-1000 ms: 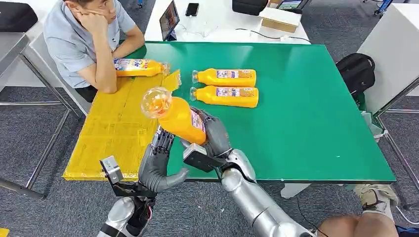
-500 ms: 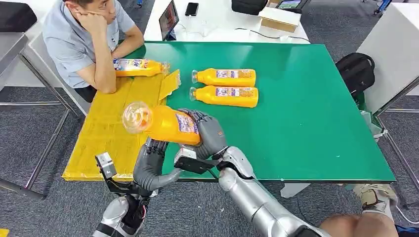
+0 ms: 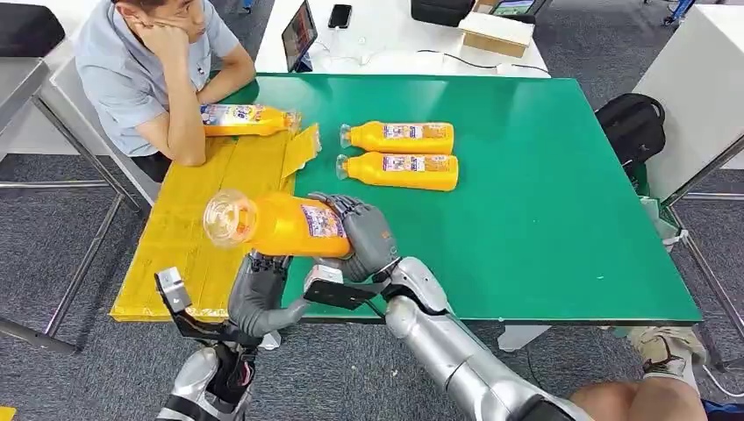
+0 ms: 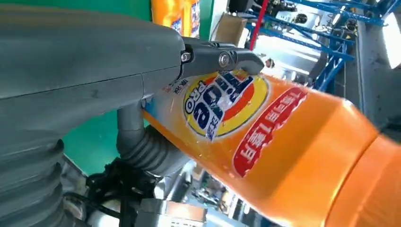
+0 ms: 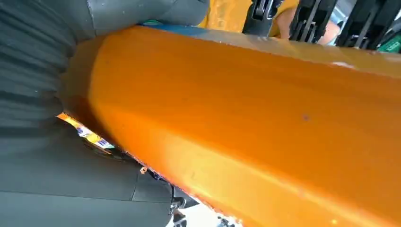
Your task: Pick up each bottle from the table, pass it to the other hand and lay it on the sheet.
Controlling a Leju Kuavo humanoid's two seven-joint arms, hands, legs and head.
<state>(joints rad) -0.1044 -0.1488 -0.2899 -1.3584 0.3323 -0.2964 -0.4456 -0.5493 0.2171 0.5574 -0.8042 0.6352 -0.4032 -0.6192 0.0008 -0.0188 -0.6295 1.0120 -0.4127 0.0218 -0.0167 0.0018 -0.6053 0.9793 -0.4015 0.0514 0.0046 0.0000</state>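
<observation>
Person (image 3: 149, 74) seated at far left corner, elbow on yellow sheet (image 3: 189, 232), one bottle (image 3: 246, 117) lying beside the arm. Left hand (image 3: 259, 294) under the held bottle (image 3: 281, 224), fingers open and not yet closed on it; grip not certain. Right hand (image 3: 364, 232) wrapped around its base, at the table (image 3: 561, 219) near edge. Two bottles (image 3: 399, 153) lie mid-table; open green to their right.
</observation>
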